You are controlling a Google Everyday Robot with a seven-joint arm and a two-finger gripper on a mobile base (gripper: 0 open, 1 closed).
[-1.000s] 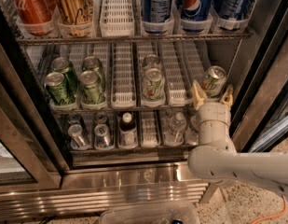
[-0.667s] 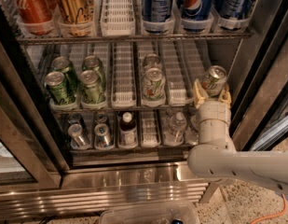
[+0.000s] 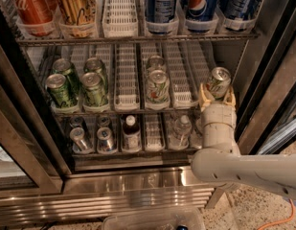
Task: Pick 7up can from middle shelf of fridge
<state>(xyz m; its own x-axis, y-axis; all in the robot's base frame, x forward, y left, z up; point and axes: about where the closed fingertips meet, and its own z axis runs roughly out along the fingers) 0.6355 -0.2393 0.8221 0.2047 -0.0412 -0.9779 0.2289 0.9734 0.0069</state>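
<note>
My gripper (image 3: pixel 216 97) is at the right end of the middle shelf (image 3: pixel 138 110) of the fridge (image 3: pixel 138 178). Its yellowish fingers (image 3: pixel 203 96) are shut on the lower part of a silvery-white 7up can (image 3: pixel 218 82) with green lettering. The can tilts slightly, its silver top up, at the front of the rightmost lane. Two more pale cans (image 3: pixel 157 85) stand one behind the other in a middle lane. Dark-green cans (image 3: pixel 60 90) fill the two left lanes.
The top tier holds red, gold (image 3: pixel 75 6) and blue Pepsi cans (image 3: pixel 200 4). The bottom tier holds small cans and bottles (image 3: pixel 131 131). A dark door frame (image 3: pixel 272 66) stands close to the right of the gripper. An orange cable (image 3: pixel 281 219) lies on the floor.
My fingers have closed on the can. The gripper and the can in it stay at the right end of the middle shelf.
</note>
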